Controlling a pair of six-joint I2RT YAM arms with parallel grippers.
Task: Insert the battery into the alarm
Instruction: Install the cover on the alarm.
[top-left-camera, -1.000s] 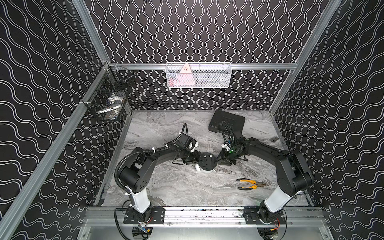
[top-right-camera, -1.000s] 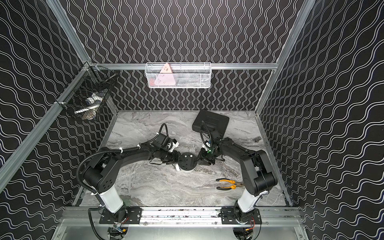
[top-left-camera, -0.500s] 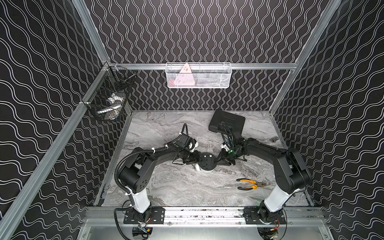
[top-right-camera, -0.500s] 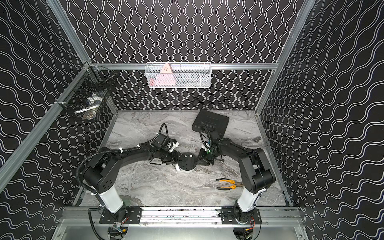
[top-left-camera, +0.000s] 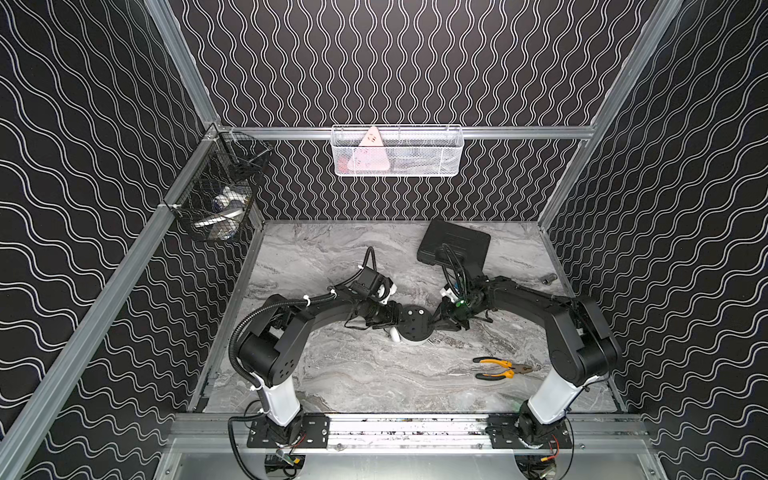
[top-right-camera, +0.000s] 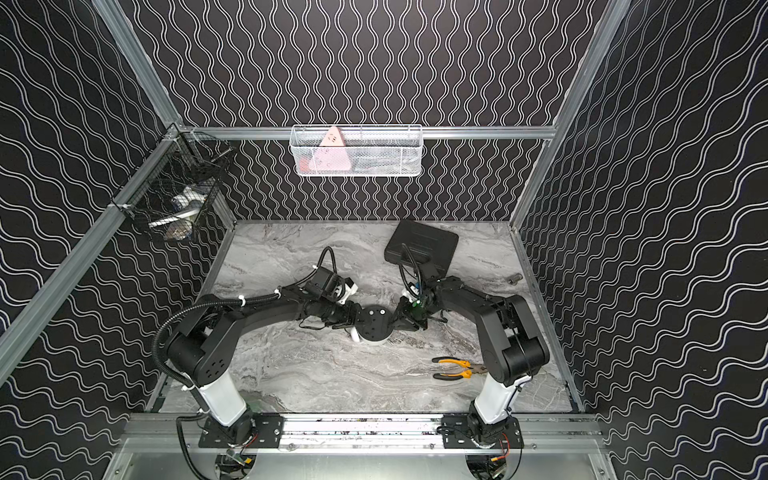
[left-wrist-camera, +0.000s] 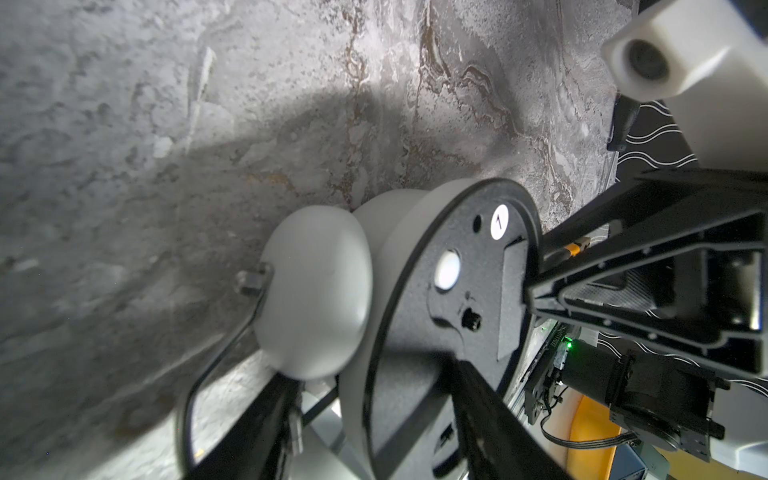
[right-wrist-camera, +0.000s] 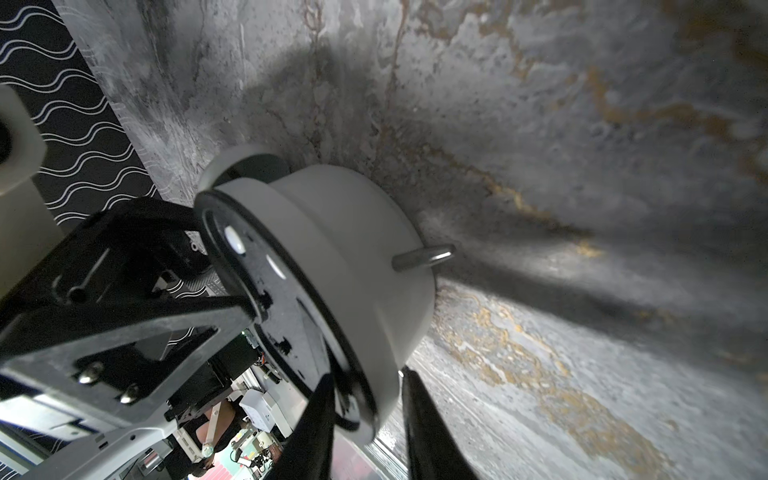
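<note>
The alarm (top-left-camera: 413, 325) (top-right-camera: 375, 323) lies dial down on the marble table, its black round back panel up, between my two grippers. In the left wrist view the alarm (left-wrist-camera: 415, 311) shows a white bell and the back panel with its slot. My left gripper (top-left-camera: 395, 322) (left-wrist-camera: 374, 382) is shut on it, one finger under the body and one across the back. My right gripper (top-left-camera: 434, 323) (right-wrist-camera: 365, 378) pinches the rim of the alarm (right-wrist-camera: 345, 270) from the opposite side. The battery is hidden in every view.
A black rectangular case (top-left-camera: 455, 247) lies at the back right behind my right arm. Yellow-handled pliers (top-left-camera: 496, 369) lie at the front right. A small metal piece (top-left-camera: 549, 277) sits by the right wall. A white basket (top-left-camera: 397, 151) and a black one (top-left-camera: 218, 195) hang on the walls.
My right gripper's fingers have drawn a little closer together on the alarm's rim. The left arm and the alarm have stayed in place.
</note>
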